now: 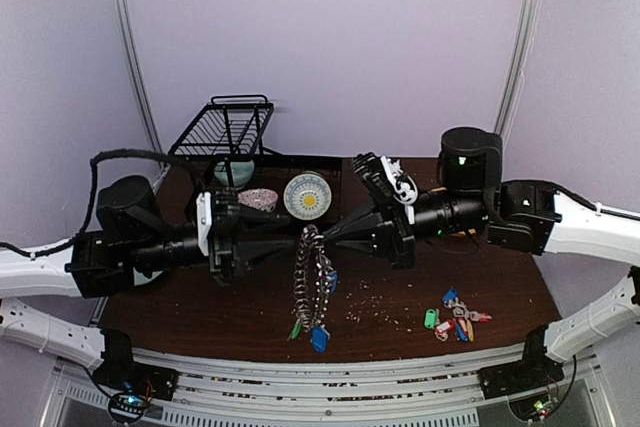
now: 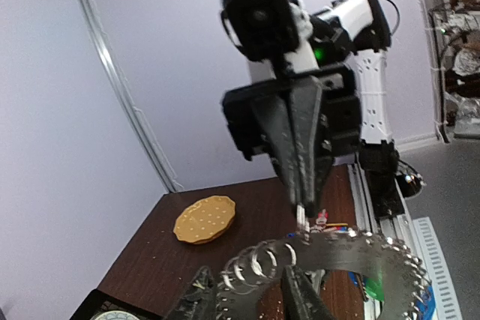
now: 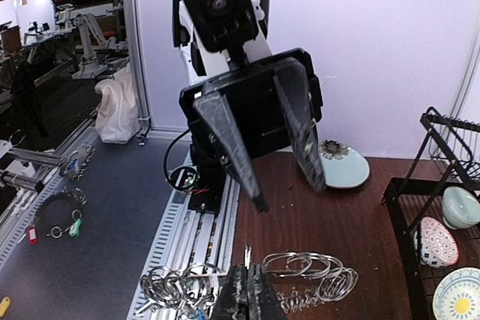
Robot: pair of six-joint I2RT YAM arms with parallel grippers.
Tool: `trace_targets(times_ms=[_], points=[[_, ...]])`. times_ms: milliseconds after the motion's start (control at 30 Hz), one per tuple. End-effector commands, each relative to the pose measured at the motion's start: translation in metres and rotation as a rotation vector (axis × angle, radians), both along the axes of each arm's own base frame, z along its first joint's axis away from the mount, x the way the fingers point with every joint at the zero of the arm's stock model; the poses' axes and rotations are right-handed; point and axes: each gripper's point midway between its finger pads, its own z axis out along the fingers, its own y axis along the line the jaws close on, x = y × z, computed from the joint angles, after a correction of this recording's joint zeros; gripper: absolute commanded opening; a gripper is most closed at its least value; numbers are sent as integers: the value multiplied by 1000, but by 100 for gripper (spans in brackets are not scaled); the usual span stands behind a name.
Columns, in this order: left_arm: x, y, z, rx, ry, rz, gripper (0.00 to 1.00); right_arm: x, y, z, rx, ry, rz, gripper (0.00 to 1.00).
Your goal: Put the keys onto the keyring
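Loops of silver wire make up the keyring point(image 2: 345, 254), a coiled band with a wide hole. Blue and green tags dangle from its lower edge. In the top view it hangs on edge at the centre of the frame, between the two arms and above the table point(image 1: 400, 282). The right gripper point(image 3: 247, 290) has its fingers pressed together on the ring's rim, with wire loops spilling to either side. The left gripper point(image 3: 289, 192) faces it with its fingers spread well apart and nothing between the tips. The keys point(image 1: 458, 317) lie on the table at the lower right of the top view, a small bunch with coloured heads, well apart from the ring. A yellow-patterned plate point(image 1: 307, 195), a pink bowl point(image 1: 262, 198) and a black wire rack point(image 1: 228, 127) sit behind the arms. Crumbs speckle the wood under the ring.
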Motion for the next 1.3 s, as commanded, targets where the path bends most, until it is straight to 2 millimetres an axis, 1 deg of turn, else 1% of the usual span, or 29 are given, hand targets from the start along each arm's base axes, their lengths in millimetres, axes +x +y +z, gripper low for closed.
trace_targets(times_ms=[0,67,167,200,233,267,367,400,467,533,600,667,733,800,933,1100,1233,1267], points=[[26,17,59,-178,261,157,29,9,-12,53,207,-77,-95,0],[24,17,62,-221,380,131,28,12,-13,52,212,-89,-111,0],[18,7,52,-186,503,81,33,20,-12,45,197,-110,-157,0],[23,3,45,-152,551,108,35,23,-12,42,191,-118,-172,0],[26,1,44,-142,575,124,37,25,-13,40,185,-131,-178,0],[30,-1,37,-111,601,134,40,26,-13,39,182,-145,-185,0],[30,-12,36,-64,671,51,52,26,-11,29,151,-199,-174,0],[31,-14,35,-44,707,17,53,25,-11,26,139,-219,-162,0],[41,-14,32,-16,801,-3,51,23,-10,19,115,-244,-130,0],[52,-3,30,-41,856,0,44,21,-8,15,102,-238,-87,0],[60,10,27,-84,866,27,40,20,-7,14,94,-224,-73,0],[64,16,24,-120,869,43,40,21,-5,12,83,-219,-69,0],[61,11,23,-113,874,5,39,26,-2,8,64,-216,-82,0],[60,5,18,-80,897,-15,39,29,-2,9,62,-219,-99,0],[60,-3,1,-47,948,-36,45,30,-3,9,71,-240,-105,0],[62,-13,-15,5,991,-46,44,31,1,9,53,-250,-92,0],[50,-19,-3,-5,958,-163,51,32,3,7,42,-251,-95,0],[50,-21,-3,-2,959,-174,53,32,3,7,43,-253,-96,0]])
